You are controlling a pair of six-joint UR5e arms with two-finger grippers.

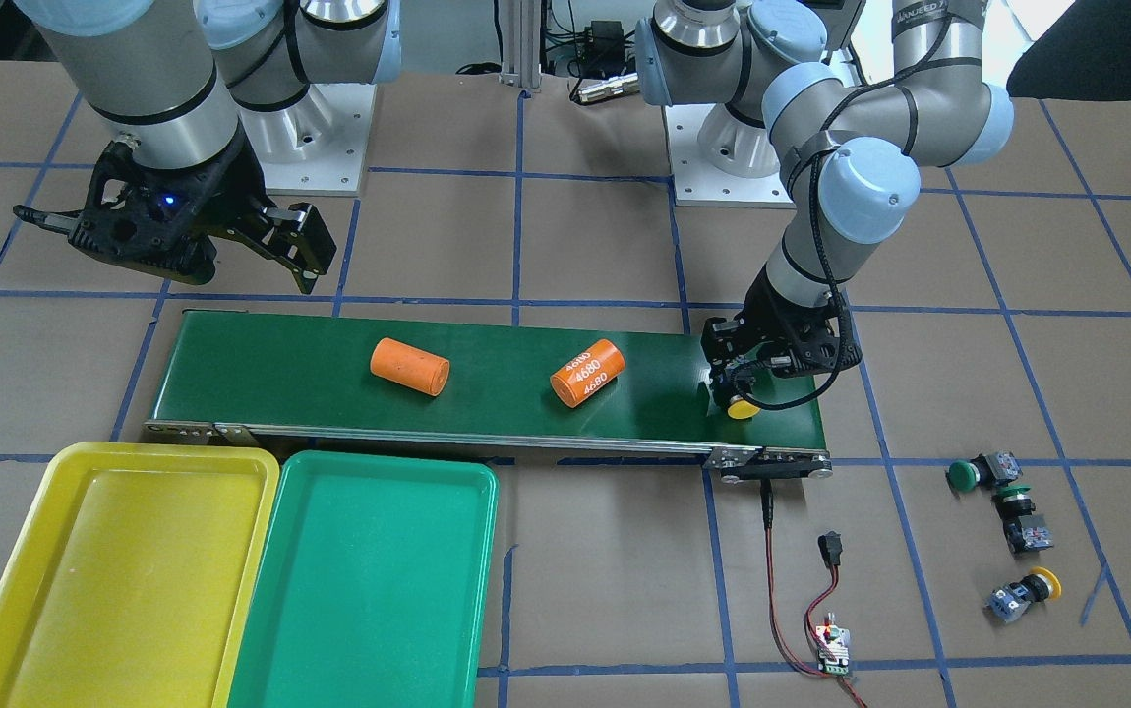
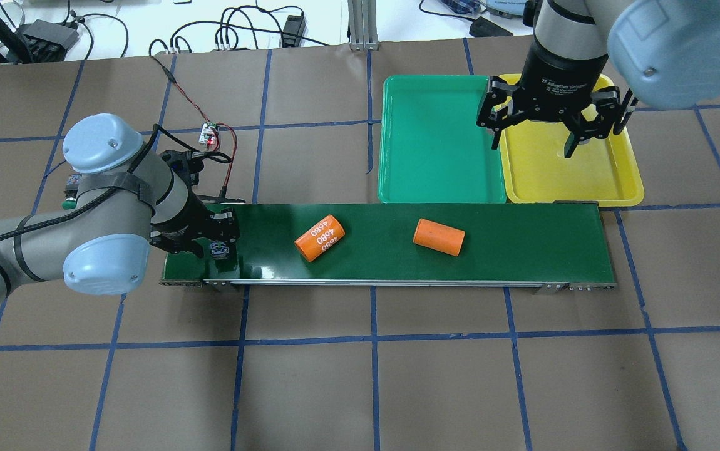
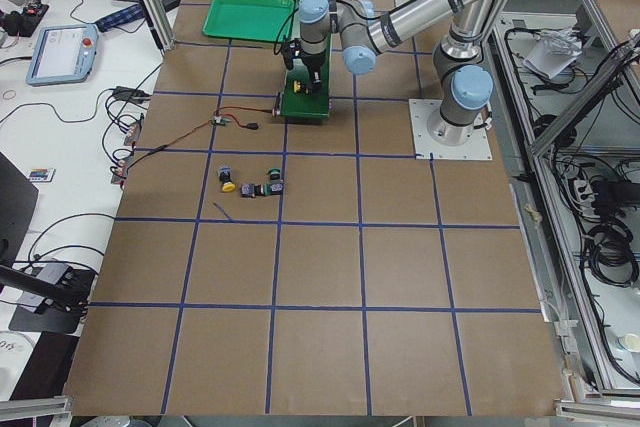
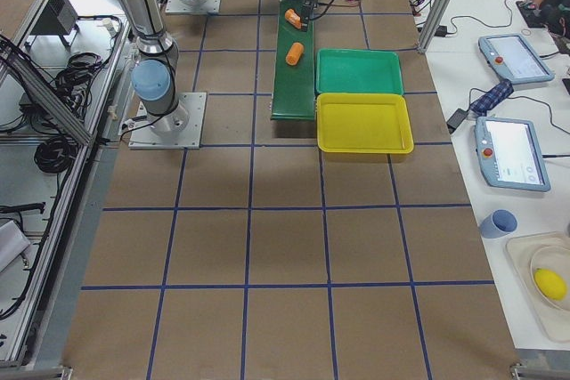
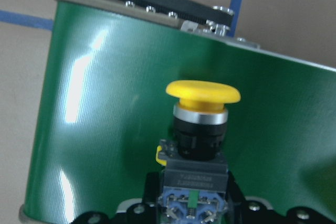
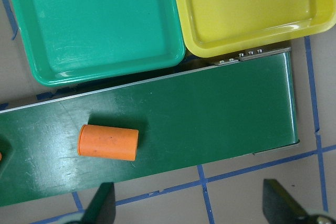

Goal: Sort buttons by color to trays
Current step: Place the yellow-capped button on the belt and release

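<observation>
Yellow button (image 5: 202,124) is clasped by its block in the left gripper (image 1: 735,391) over one end of the belt (image 1: 487,403), seemingly to be set down there; the right gripper (image 2: 535,144) is held spread, raised near that far end, likely waiting.

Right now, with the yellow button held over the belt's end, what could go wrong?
The left gripper holds the yellow button by its contact block, round cap leading; released so, it may roll off the conveyor belt near that end. Two orange cylinders lie on the belt between it and the open right gripper, so they could block the pickup.
</observation>
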